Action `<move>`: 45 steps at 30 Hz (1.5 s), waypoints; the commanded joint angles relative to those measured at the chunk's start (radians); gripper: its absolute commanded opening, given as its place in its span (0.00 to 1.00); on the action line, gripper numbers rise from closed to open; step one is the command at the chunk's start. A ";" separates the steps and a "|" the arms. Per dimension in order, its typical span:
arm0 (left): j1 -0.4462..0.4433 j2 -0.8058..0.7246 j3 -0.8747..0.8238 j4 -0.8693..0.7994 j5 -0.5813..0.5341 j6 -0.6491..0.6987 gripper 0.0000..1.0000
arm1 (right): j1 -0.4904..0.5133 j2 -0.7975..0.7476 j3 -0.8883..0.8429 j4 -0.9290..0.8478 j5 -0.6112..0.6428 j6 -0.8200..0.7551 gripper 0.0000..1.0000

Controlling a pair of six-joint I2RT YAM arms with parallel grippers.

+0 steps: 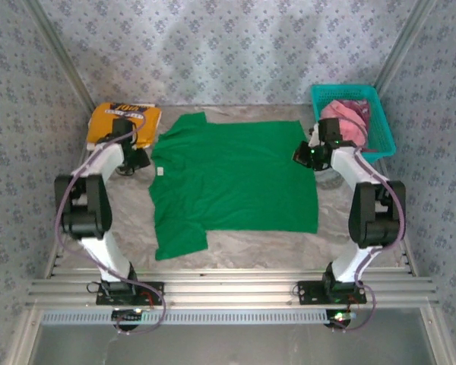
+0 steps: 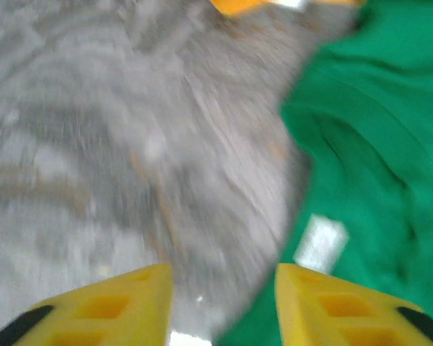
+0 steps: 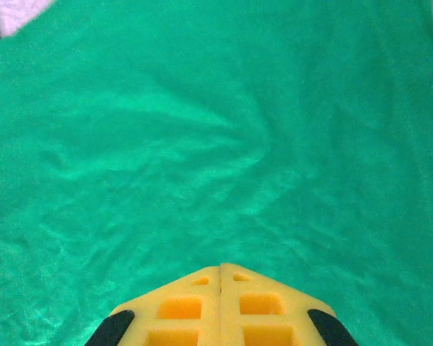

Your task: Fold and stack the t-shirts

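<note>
The green tee lies spread flat in the middle of the table, with its collar toward the left edge and its hem toward the right. The yellow tee sits folded at the far left corner. The pink tee is in the basket at the far right corner.

The left gripper hovers just beside the collar, jaws apart and empty, over bare table, with the white tag close on its right. The right gripper hangs over the hem side, its fingers pressed together with no cloth between them.

The step looks like taking hold for a first fold. To do it well, the left claw should come in over the cloth edge by the shoulder before it closes. The right must open and take the matching spot on the hem. Lifting low and together should keep the crease straight and stop the rest from dragging. The sleeve at the near edge will probably need tucking in.
</note>
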 commanded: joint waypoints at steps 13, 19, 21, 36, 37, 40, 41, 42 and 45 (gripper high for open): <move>-0.416 -1.031 -0.702 -0.567 0.088 -0.796 0.69 | 0.033 -0.158 -0.290 0.064 0.041 -0.033 0.10; -0.682 -0.945 -0.778 -0.526 0.064 -0.979 0.71 | 0.063 -0.119 -0.245 0.076 0.054 -0.047 0.11; -0.680 -0.931 -0.791 -0.469 0.046 -0.949 0.71 | 0.069 -0.116 -0.246 0.078 0.062 -0.051 0.11; -0.550 -0.938 -0.826 -0.237 -0.051 -0.648 0.56 | 0.078 -0.075 -0.267 0.126 0.008 -0.038 0.12; -0.543 -0.935 -0.841 -0.225 -0.038 -0.656 0.56 | 0.077 -0.073 -0.266 0.129 0.005 -0.034 0.12; -0.535 -0.927 -0.903 -0.145 0.036 -0.696 0.55 | 0.078 -0.078 -0.260 0.124 0.002 -0.028 0.12; -0.544 -0.925 -0.916 -0.141 0.046 -0.704 0.54 | 0.078 -0.084 -0.260 0.121 0.006 -0.028 0.12; -0.553 -0.928 -0.920 -0.153 0.043 -0.708 0.54 | 0.079 -0.090 -0.261 0.118 0.012 -0.028 0.12; -0.562 -0.955 -0.949 -0.139 0.044 -0.715 0.54 | 0.078 -0.095 -0.268 0.123 0.023 -0.027 0.12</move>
